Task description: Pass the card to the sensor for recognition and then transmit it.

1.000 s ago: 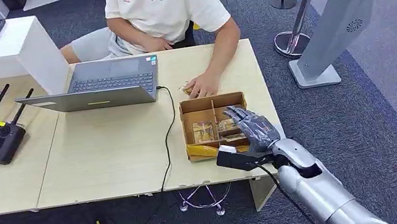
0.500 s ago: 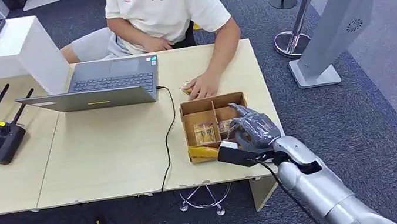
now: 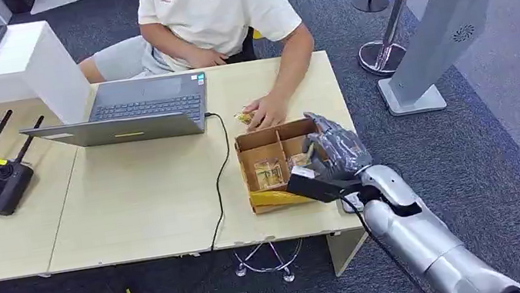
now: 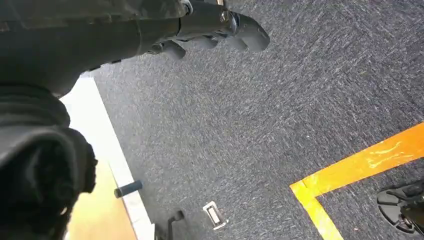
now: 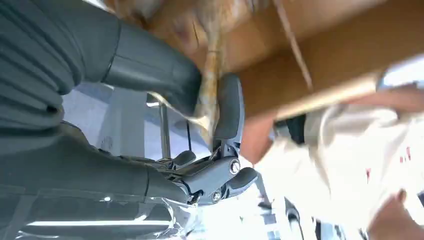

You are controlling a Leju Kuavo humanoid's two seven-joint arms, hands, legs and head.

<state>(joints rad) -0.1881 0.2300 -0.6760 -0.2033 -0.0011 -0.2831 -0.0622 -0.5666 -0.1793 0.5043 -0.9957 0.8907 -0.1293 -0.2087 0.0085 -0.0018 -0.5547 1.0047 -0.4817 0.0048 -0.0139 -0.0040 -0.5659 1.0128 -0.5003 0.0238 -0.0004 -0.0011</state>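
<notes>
Card point(image 5: 207, 107) pinched edge-on between right hand's point(image 3: 335, 152) thumb and finger, just above cardboard box point(image 3: 256, 141); left hand point(image 4: 200, 25) hanging, empty.

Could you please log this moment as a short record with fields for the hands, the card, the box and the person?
right hand: over the cardboard box, pinching a card between thumb and a finger
left hand: hanging above carpet, holding nothing, fingers apart
cardboard box: on the table's right end, divided into compartments, packets inside
person's hand: resting on the table just behind the box
laptop: open, facing the person
</notes>
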